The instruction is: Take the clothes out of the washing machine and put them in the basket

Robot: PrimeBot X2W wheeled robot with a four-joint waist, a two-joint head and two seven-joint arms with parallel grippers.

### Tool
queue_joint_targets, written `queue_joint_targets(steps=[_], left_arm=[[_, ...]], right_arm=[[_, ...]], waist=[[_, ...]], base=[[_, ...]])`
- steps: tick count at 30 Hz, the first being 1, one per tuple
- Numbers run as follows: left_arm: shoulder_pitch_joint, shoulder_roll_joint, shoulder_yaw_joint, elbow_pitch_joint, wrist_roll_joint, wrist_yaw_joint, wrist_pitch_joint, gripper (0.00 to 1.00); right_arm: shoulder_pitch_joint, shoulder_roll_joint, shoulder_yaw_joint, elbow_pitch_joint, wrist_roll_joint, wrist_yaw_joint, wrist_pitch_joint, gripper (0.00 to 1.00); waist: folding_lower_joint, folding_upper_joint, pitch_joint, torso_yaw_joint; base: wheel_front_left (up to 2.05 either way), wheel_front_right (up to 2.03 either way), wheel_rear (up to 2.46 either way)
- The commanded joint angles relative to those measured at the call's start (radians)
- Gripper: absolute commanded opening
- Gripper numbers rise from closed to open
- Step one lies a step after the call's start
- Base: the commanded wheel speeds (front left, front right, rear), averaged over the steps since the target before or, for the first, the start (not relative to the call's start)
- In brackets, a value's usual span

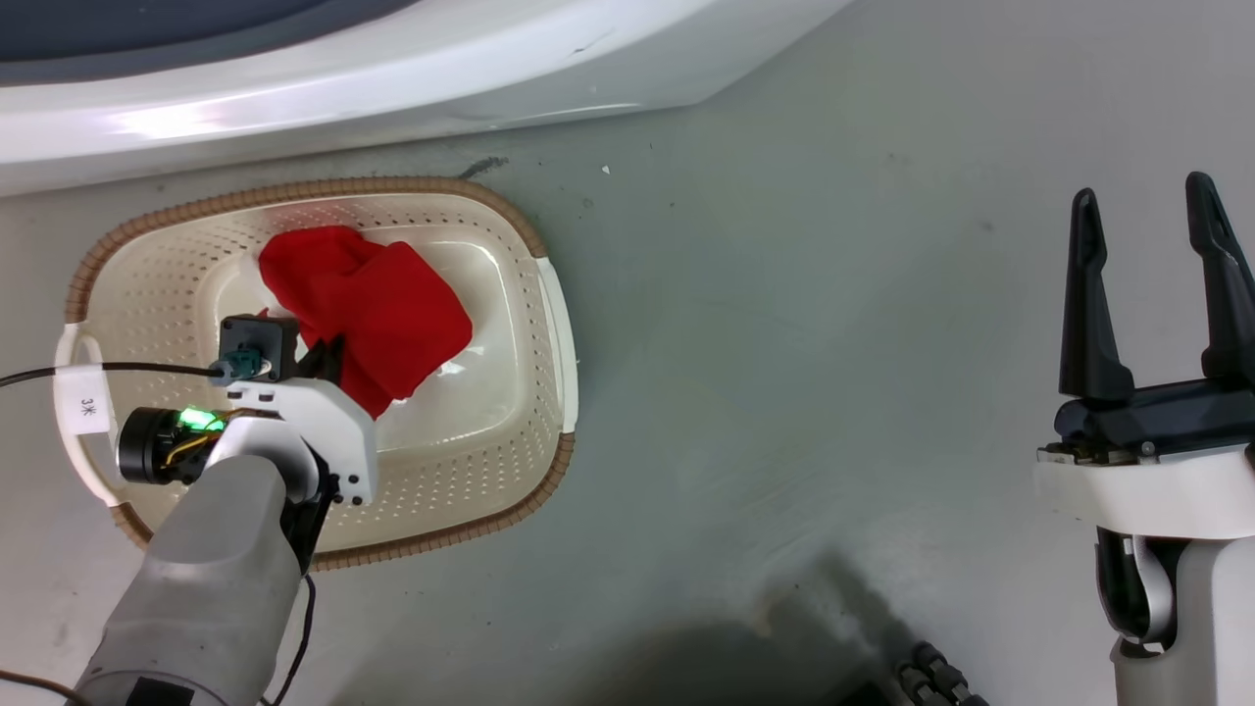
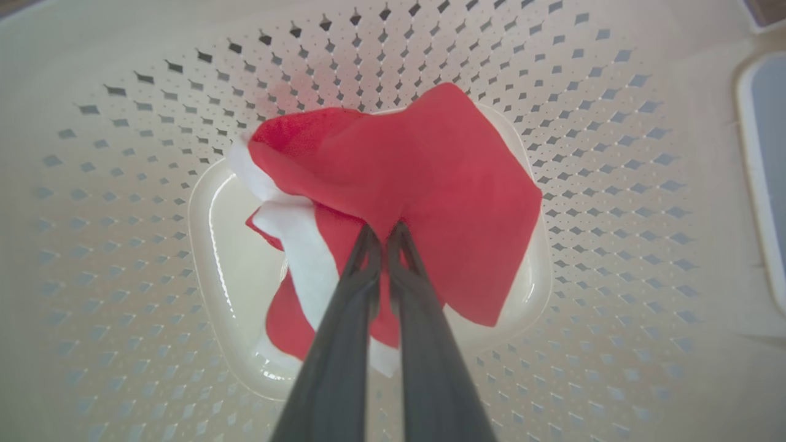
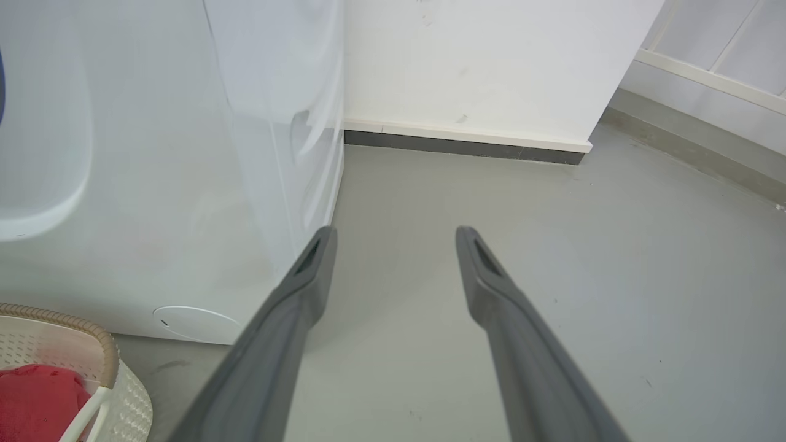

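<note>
A red garment [image 1: 382,304] with a white band lies bunched in the cream basket [image 1: 324,186] on the floor, in front of the white washing machine [image 1: 343,78]. My left gripper [image 1: 328,358] reaches down into the basket. In the left wrist view its fingers are pressed together, and the left gripper [image 2: 384,230] pinches a fold of the red garment [image 2: 442,184] above the basket's smooth bottom. My right gripper [image 1: 1142,211] stands open over bare floor at the right, holding nothing. From the right wrist, the right gripper [image 3: 396,236] points past the washing machine [image 3: 184,153].
Grey floor spreads between the basket and my right arm. In the right wrist view, a white wall with a dark skirting [image 3: 460,144] stands behind the machine. The basket [image 3: 92,344] with the red garment [image 3: 31,399] sits at that view's lower left.
</note>
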Motion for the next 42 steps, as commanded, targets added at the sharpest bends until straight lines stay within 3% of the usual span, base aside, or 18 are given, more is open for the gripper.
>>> queue_joint_targets(steps=[1, 2, 13, 24, 33, 42], left_arm=[[-0.017, -0.004, 0.008, -0.005, 0.0, 0.012, -0.003, 0.95], [-0.009, -0.006, 0.012, -0.004, -0.001, 0.017, -0.003, 1.0], [0.121, -0.018, 0.108, -0.126, -0.014, 0.002, -0.003, 1.0], [0.291, -0.006, 0.249, -0.425, 0.077, 0.01, -0.003, 1.0], [0.483, -0.07, 0.447, -0.786, 0.186, 0.0, -0.003, 1.0], [0.464, -0.077, 0.484, -0.922, 0.226, -0.024, -0.003, 1.0]], right_arm=[[-0.012, 0.002, -0.004, 0.005, 0.0, -0.001, -0.002, 1.0], [-0.011, 0.002, -0.004, 0.011, 0.001, -0.001, -0.002, 1.0], [-0.012, 0.002, 0.0, 0.065, -0.006, -0.001, -0.002, 1.0], [0.002, 0.002, -0.012, 0.101, 0.004, -0.001, -0.002, 1.0], [0.05, 0.001, 0.006, 0.137, 0.029, -0.001, -0.002, 1.0], [0.047, 0.002, 0.014, 0.123, 0.04, -0.001, -0.002, 1.0]], waist=[[-0.0002, -0.0001, -0.011, 0.005], [-0.0002, -0.0001, -0.018, 0.008], [-0.0002, -0.0001, -0.189, 0.048], [-0.0002, -0.0001, -0.324, 0.082], [-0.0002, -0.0001, -0.437, 0.07], [-0.0002, -0.0001, -0.42, 0.045]], base=[[0.0, 0.0, 0.0], [0.0, 0.0, 0.0], [0.0, 0.0, 0.0], [0.0, 0.0, 0.0], [0.0, 0.0, 0.0], [0.0, 0.0, 0.0]])
